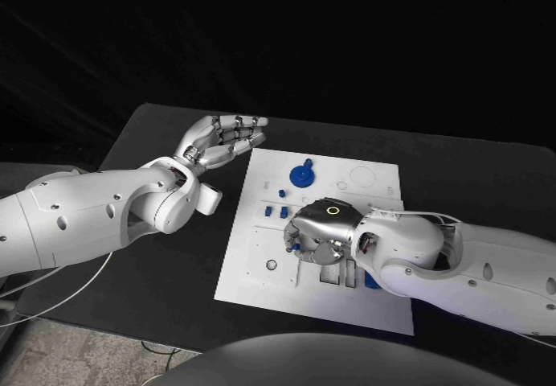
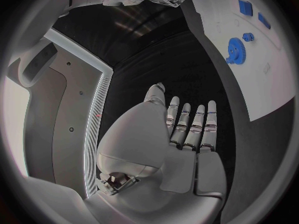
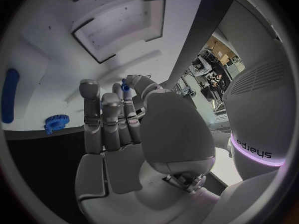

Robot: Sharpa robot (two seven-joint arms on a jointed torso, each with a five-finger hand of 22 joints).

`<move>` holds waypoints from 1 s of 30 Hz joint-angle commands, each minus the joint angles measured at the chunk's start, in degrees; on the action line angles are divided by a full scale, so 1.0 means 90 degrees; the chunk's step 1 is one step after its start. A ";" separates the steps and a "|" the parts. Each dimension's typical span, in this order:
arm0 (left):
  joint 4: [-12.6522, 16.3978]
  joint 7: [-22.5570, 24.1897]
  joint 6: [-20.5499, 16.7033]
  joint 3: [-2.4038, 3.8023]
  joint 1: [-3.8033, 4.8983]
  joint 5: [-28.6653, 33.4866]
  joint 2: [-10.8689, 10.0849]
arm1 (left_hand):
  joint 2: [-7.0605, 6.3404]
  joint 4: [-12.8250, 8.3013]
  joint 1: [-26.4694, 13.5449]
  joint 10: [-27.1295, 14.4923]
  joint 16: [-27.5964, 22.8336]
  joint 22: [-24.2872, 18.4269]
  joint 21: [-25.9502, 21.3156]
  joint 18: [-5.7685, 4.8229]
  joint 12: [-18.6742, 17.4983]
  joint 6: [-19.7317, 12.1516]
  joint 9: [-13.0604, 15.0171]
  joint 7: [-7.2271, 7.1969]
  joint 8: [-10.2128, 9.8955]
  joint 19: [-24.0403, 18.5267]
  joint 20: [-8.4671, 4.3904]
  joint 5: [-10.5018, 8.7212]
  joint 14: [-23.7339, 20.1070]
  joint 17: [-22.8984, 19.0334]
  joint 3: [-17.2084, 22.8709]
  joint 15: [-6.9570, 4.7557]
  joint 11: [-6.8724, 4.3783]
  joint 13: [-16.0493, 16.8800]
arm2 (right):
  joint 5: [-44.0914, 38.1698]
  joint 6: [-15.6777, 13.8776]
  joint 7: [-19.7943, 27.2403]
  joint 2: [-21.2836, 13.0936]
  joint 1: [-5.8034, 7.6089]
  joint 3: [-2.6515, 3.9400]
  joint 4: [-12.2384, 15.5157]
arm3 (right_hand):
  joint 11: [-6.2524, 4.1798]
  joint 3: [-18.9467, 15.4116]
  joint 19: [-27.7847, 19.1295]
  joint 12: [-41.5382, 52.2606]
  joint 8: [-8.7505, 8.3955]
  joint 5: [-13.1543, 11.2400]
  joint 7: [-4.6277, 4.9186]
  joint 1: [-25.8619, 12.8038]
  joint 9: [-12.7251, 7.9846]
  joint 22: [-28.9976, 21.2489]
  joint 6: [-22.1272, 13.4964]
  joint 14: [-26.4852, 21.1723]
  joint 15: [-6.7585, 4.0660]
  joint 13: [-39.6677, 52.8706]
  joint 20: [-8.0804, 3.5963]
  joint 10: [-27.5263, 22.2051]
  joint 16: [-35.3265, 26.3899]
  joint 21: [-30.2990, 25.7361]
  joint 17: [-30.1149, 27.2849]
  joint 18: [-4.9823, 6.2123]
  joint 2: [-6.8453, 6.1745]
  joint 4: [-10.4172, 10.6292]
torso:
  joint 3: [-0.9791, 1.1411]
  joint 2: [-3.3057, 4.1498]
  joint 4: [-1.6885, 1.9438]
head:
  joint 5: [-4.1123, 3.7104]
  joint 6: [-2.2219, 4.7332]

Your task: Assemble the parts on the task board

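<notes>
Fingers of the silver right hand (image 1: 319, 233) pinch a small blue peg (image 3: 125, 86) above the white rectangular task board (image 1: 261, 281) at frame centre. At upper left, the silver left hand (image 1: 220, 138) hovers over the black table (image 1: 151, 281), fingers straight, holding nothing.

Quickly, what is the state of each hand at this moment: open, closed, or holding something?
Left hand: open, holds nothing, beside the white board.
Right hand: over the board, pinching a small blue part.

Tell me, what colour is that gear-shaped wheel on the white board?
Blue; the gear shows best in the left wrist view.
</notes>
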 commanded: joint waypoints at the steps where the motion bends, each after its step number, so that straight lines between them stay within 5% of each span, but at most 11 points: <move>1: -0.0003 0.0030 0.0130 0.0001 -0.0001 0.0018 0.0024 | 0.0066 0.0019 -0.0011 0.0025 0.0023 -0.0008 0.0033 -0.0082 0.0042 0.0036 0.0009 0.0003 0.0042 0.0042 0.0009 0.0018 0.0033 0.0003 0.0002 0.0001 0.0014 0.0007 | -0.0061 0.0198 -0.0081 -0.0007 0.0009 0.0001 0.0020 | -0.0158 0.0007 -0.0031 0.0041 -0.0091 0.0275 -0.0021 -0.0180 -0.0074 0.0375 0.0071 -0.0019 0.0019 0.0017 0.0006 0.0175 -0.0015 -0.0007 0.0001 -0.0009 0.0035 0.0130 | 0.0001 -0.0001 0.0004 | -0.0016 0.0000; 19: -0.0022 0.0009 0.0155 -0.0011 -0.0002 0.0038 0.0062 | 0.0089 0.0024 -0.0019 0.0028 0.0030 -0.0016 0.0038 -0.0084 0.0042 0.0034 0.0008 0.0011 0.0042 0.0054 0.0009 -0.0002 0.0040 0.0003 0.0002 0.0004 0.0027 0.0007 | -0.0025 0.0179 -0.0011 0.0078 0.0015 0.0001 -0.0029 | -0.0175 0.0086 0.0015 0.0067 -0.0247 0.0352 -0.0023 -0.0205 -0.0230 0.0393 0.0067 0.0027 0.0000 0.0056 -0.0005 0.0158 0.0032 0.0042 0.0027 -0.0018 0.0080 0.0164 | 0.0001 0.0008 0.0007 | 0.0016 0.0000; 30: -0.0034 -0.0006 0.0163 -0.0015 -0.0002 0.0044 0.0074 | 0.0103 0.0026 -0.0023 0.0028 0.0032 -0.0020 0.0040 -0.0085 0.0042 0.0035 0.0008 0.0014 0.0042 0.0059 0.0009 -0.0010 0.0043 0.0003 0.0003 0.0005 0.0033 0.0006 | 0.0001 0.0182 0.0024 0.0085 0.0015 0.0001 -0.0011 | -0.0121 0.0179 -0.0008 0.0073 -0.0539 0.0240 0.0060 -0.0103 -0.0538 0.0386 -0.0016 -0.0017 0.0032 0.0106 0.0006 0.0017 -0.0012 -0.0039 -0.0045 -0.0014 -0.0006 0.0071 | 0.0004 0.0003 0.0000 | 0.0030 0.0000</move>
